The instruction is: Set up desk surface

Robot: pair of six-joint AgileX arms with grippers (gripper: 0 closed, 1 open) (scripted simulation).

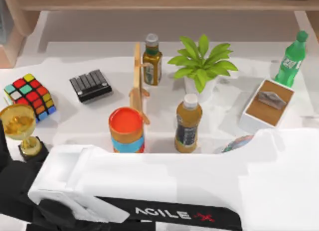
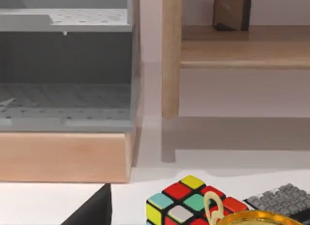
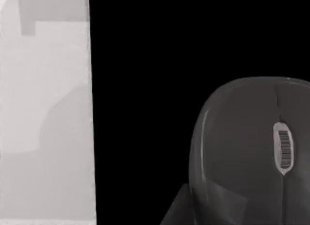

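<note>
On the white table (image 1: 75, 119): Rubik's cube (image 1: 30, 95), gold trophy (image 1: 20, 126) at left edge, three bottles, plant. Right wrist view: dark mouse (image 3: 256, 152) on black mat. Claw states: cannot tell.

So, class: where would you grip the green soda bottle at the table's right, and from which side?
Judging by shape, grip the green soda bottle around its slim body below the cap, coming from its open right side; the tissue box crowds its lower left.
</note>
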